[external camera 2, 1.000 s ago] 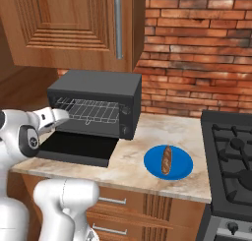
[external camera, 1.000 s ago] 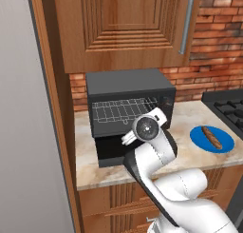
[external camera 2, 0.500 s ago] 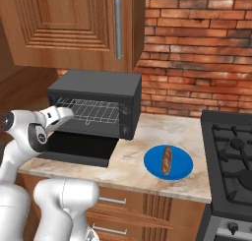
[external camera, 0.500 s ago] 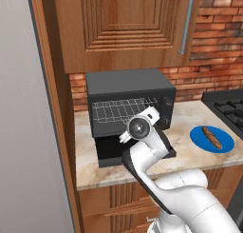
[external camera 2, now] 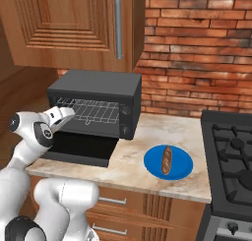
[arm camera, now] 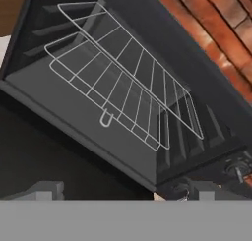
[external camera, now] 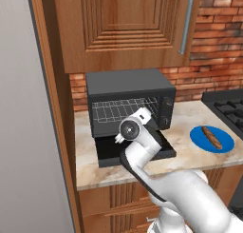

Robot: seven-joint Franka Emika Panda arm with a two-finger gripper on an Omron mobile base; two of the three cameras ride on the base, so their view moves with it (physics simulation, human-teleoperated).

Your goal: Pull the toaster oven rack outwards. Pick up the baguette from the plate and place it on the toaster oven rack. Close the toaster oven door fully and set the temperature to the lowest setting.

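The dark grey toaster oven (external camera: 128,87) (external camera 2: 96,85) stands on the counter. Its door (external camera: 135,151) (external camera 2: 78,149) lies open and flat in front. The silver wire rack (external camera: 121,109) (external camera 2: 93,109) (arm camera: 123,77) sits inside the cavity, its small front loop (arm camera: 105,119) facing me. My gripper (external camera: 146,116) (external camera 2: 68,112) (arm camera: 125,193) hovers above the open door just before the cavity, open and holding nothing. The rack's loop is ahead of it, apart from the fingertips (arm camera: 47,190). To the right the brown baguette (external camera: 212,137) (external camera 2: 167,160) lies on the blue plate (external camera: 225,144) (external camera 2: 182,168).
A black stove (external camera: 230,106) (external camera 2: 231,151) borders the counter on the right. A wooden cabinet (external camera: 128,23) (external camera 2: 74,23) hangs low above the oven. A tall wooden panel (external camera: 52,108) closes the left side. A brick wall (external camera 2: 197,53) runs behind.
The hand has shifted a little leftward along the oven front and closer to the cavity, still open. Oven, rack, plate and baguette have stayed put.
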